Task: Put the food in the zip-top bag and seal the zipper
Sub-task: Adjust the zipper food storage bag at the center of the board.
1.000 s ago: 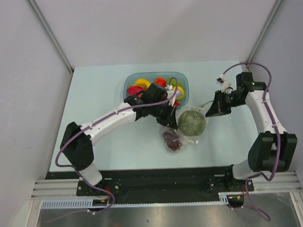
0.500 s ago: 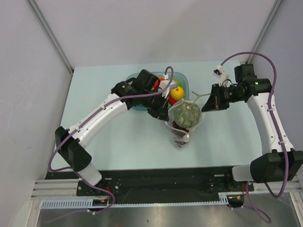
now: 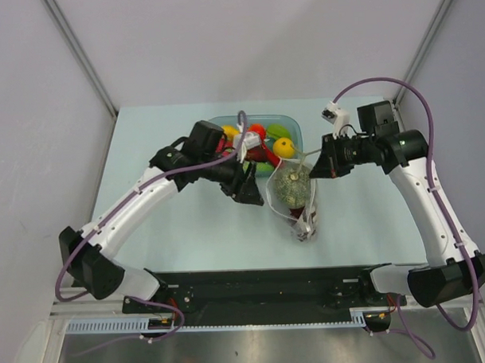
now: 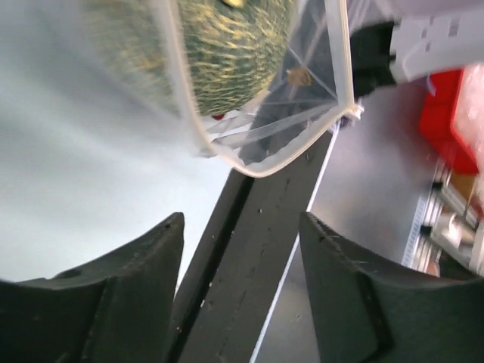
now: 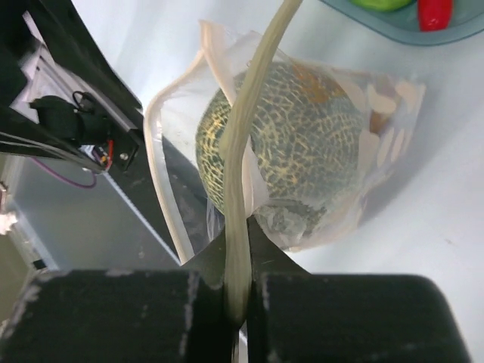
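Note:
The clear zip-top bag (image 3: 297,197) hangs tilted above the table from my right gripper (image 3: 316,169), which is shut on the stem of the ball inside it. In the right wrist view that gripper (image 5: 237,234) pinches the long green stem, with the grey-green bumpy ball (image 5: 302,144) inside the bag just beyond. The ball (image 3: 293,185) fills the bag's upper part and the dark red grapes (image 3: 307,222) sit at its lower end. My left gripper (image 3: 256,197) stands open just left of the bag, apart from it. Its fingers (image 4: 136,287) hold nothing, and the bag (image 4: 265,144) hangs ahead of them.
The blue translucent bowl (image 3: 295,133) stands behind the bag at mid-table, holding yellow, red, orange and green toy fruit. The black rail (image 3: 254,281) runs along the table's near edge. Grey walls close in on both sides.
My left gripper has let go of the bag, opened and drawn back to the left. The right arm has lifted the ball by its stem, with the bag around it, and carried it slightly left.

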